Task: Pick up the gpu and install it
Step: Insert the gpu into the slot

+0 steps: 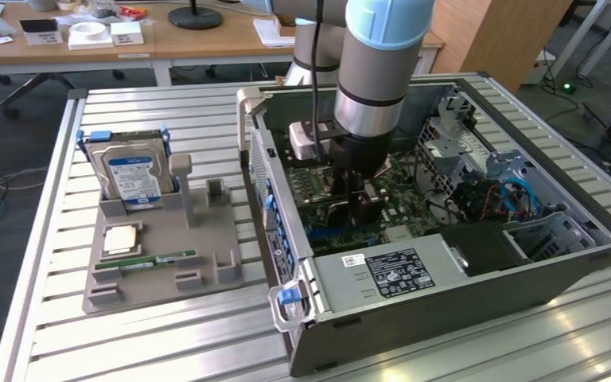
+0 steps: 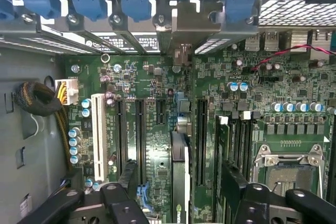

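Gleaming slatted metal table [image 1: 178, 111], wooden desks [image 1: 210, 44] behind.

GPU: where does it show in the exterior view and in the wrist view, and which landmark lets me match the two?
Exterior view: the gpu is the dark card standing on edge inside the case, just below the jaws.
Wrist view: the gpu shows edge-on as a thin dark strip between the open jaws, with a gap on each side.
Shared landmark: the green motherboard that it stands on.

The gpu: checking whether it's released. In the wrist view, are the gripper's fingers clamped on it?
No, the gripper stands open around the gpu, with motherboard showing on each side of the card.
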`<act>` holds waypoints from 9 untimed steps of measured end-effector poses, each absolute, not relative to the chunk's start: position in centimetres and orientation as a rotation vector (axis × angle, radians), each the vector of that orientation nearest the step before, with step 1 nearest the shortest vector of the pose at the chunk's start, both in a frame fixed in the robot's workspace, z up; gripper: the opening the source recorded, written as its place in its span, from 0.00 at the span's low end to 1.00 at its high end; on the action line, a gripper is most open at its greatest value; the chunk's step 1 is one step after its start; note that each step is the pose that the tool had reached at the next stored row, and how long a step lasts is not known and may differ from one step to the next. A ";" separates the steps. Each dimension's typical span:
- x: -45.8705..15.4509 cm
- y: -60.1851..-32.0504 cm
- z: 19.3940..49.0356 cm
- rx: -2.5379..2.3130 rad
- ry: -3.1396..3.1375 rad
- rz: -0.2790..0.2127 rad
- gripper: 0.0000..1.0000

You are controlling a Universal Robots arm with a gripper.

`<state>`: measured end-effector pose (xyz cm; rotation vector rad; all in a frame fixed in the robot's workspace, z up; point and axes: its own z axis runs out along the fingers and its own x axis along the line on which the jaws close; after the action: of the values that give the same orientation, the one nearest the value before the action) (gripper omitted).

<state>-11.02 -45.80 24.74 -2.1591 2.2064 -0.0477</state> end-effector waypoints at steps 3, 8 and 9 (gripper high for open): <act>-11.0 -45.8 25.1 -2.159 2.206 -0.048 0.74; -11.0 -45.8 25.1 -2.159 2.206 -0.048 0.74; -11.0 -45.8 25.1 -2.159 2.206 -0.048 0.74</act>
<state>-11.02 -45.80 25.14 -2.1590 2.2063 -0.0477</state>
